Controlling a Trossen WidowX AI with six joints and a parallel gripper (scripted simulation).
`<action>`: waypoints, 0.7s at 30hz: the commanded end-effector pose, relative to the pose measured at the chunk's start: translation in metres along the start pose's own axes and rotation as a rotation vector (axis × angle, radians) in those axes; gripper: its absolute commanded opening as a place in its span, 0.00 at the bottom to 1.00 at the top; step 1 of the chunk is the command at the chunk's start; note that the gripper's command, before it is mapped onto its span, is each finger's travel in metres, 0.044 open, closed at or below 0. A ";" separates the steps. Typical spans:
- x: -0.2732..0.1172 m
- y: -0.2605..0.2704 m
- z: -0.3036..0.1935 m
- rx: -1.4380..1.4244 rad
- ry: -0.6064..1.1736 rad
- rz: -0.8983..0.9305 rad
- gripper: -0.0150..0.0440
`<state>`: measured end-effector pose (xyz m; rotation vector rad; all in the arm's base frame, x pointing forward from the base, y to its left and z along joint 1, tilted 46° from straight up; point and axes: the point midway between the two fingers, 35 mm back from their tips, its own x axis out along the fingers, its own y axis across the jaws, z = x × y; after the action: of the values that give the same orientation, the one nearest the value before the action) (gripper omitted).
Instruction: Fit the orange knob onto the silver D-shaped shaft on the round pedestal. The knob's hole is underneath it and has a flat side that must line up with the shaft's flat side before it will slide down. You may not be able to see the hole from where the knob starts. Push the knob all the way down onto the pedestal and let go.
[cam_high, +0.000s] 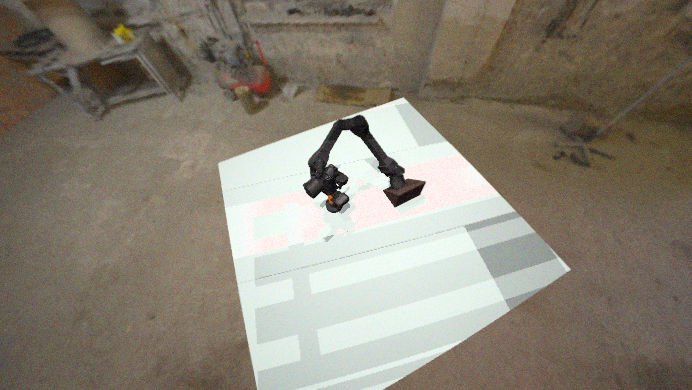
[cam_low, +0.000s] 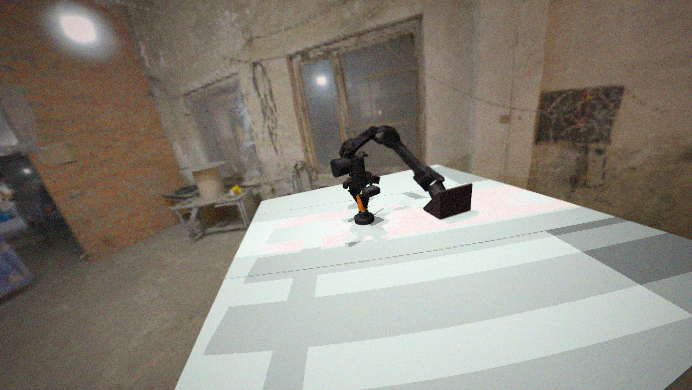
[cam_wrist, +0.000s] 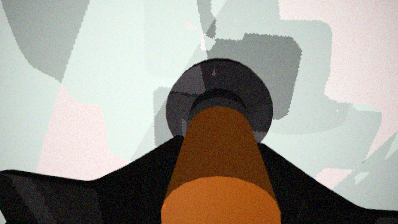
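Observation:
The orange knob (cam_high: 329, 197) (cam_low: 360, 202) (cam_wrist: 218, 150) is upright between the fingers of my gripper (cam_low: 363, 198) (cam_wrist: 219, 146), which is shut on it. The dark round pedestal (cam_high: 332, 209) (cam_low: 364, 219) (cam_wrist: 260, 100) stands on the table directly below the knob. In the wrist view the knob's far end overlaps the pedestal's middle, where a dark raised ring shows. The silver shaft is not visible, and the knob's hole and flat side are hidden. I cannot tell whether the knob's lower end touches the pedestal.
The arm's dark base (cam_high: 406, 192) (cam_low: 454, 202) stands on the table (cam_high: 390, 310) (cam_low: 425, 320) to the right of the pedestal, with the arm arching between them. Pink and grey patches of light and shade cover the table top.

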<state>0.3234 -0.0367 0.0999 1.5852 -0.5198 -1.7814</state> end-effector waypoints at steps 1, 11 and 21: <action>0.004 0.001 -0.002 0.005 0.004 0.003 0.25; 0.012 0.000 -0.003 0.075 0.004 0.003 0.25; 0.014 0.000 -0.004 0.054 0.004 0.003 0.25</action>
<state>0.3233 -0.0453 0.0909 1.6201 -0.5800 -1.7857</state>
